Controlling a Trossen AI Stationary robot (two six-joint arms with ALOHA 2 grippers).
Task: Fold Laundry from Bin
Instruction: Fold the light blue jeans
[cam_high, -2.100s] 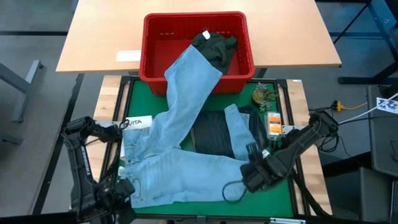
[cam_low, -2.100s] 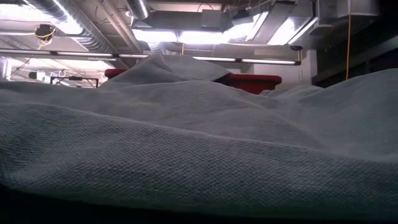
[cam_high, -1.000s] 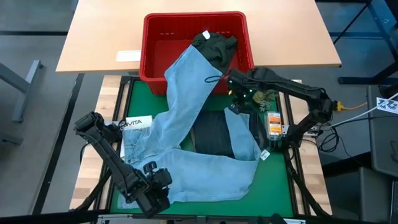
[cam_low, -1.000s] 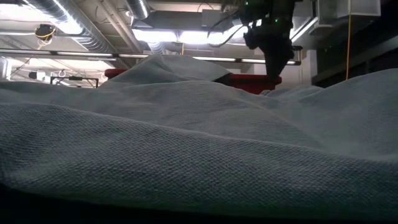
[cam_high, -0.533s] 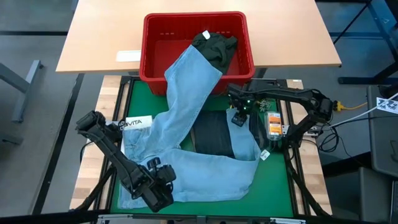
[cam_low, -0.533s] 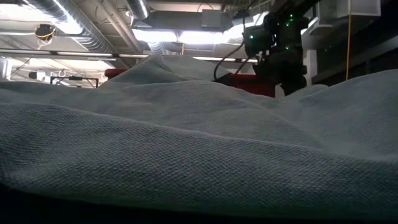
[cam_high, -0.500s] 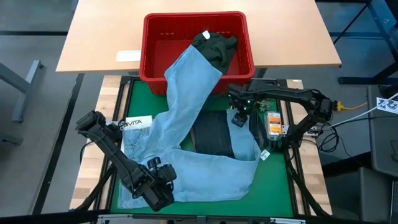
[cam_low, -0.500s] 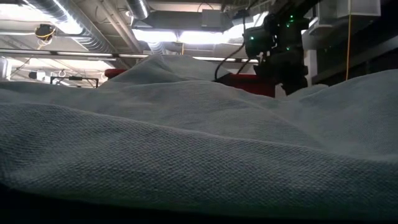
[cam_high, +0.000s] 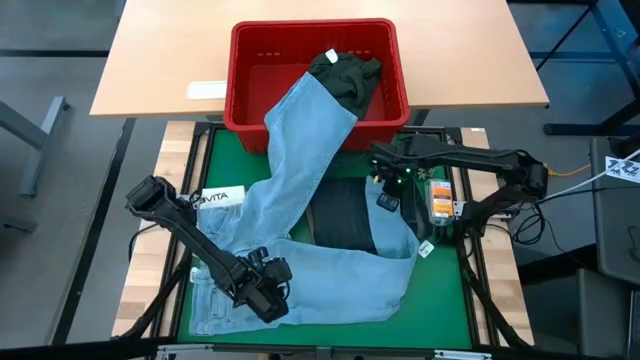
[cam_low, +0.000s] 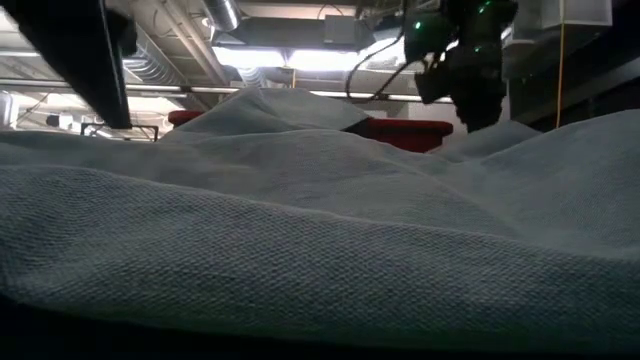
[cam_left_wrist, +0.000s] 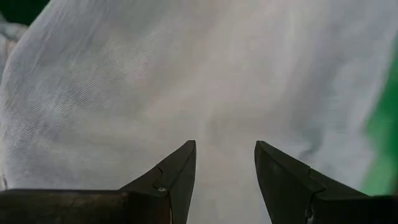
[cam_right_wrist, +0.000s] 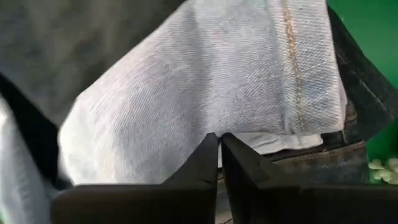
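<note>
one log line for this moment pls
left pincer: open over light jeans | right pincer: shut at jeans hem | other leg draped over bin rim

Light blue jeans (cam_high: 290, 215) spread flat, one leg draped over red bin (cam_high: 250, 90) at 12 o'clock; dark olive-green piece (cam_high: 345, 72) inside.

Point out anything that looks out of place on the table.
One leg of the light blue jeans drapes over the rim of the red bin instead of lying flat. A small plant and an orange gadget sit beside the laundry.
</note>
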